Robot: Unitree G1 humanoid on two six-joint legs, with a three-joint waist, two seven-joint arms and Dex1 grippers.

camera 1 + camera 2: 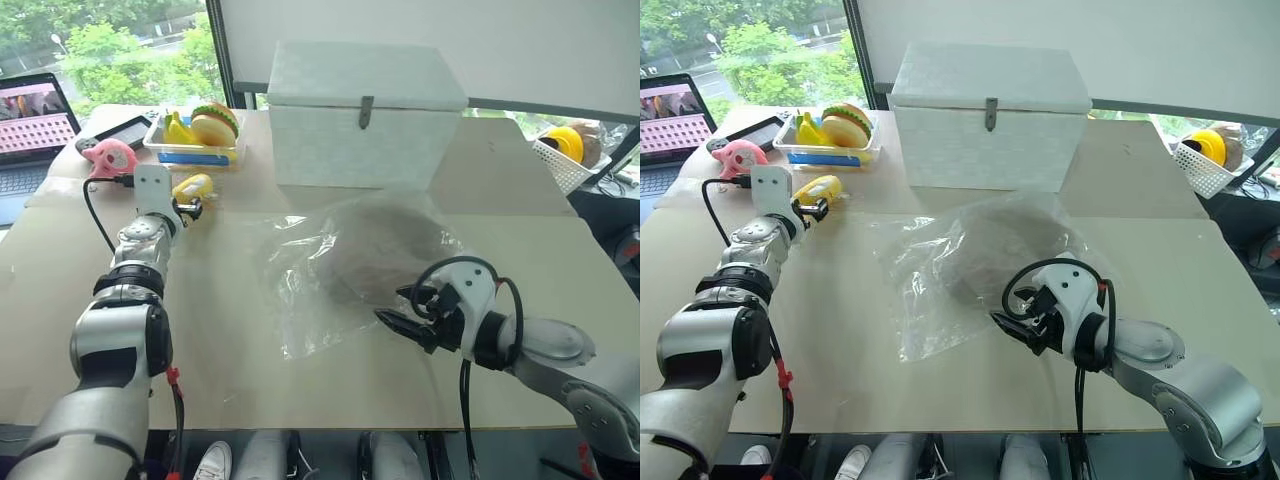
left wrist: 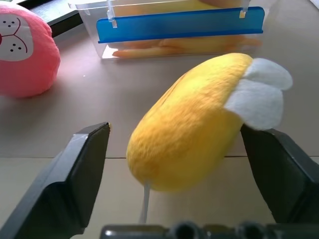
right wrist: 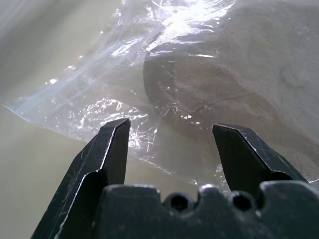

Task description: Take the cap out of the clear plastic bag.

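Note:
The beige cap (image 1: 385, 255) lies inside the clear plastic bag (image 1: 300, 290), which rests crumpled on the middle of the table. My right gripper (image 1: 392, 305) is open at the bag's near right edge, just above the table; nothing sits between its fingers (image 3: 112, 149). The cap shows through the film (image 3: 239, 84) just beyond them. Far to the left, my left gripper (image 1: 190, 207) is open. A small yellow lemon-shaped toy (image 2: 189, 119) lies between its spread fingers (image 2: 84, 164).
A white lidded box (image 1: 365, 115) stands behind the bag. At the back left are a clear tray of toy food (image 1: 195, 140), a pink plush (image 1: 110, 158) and a laptop (image 1: 30, 125). A white basket (image 1: 570, 155) sits at the far right.

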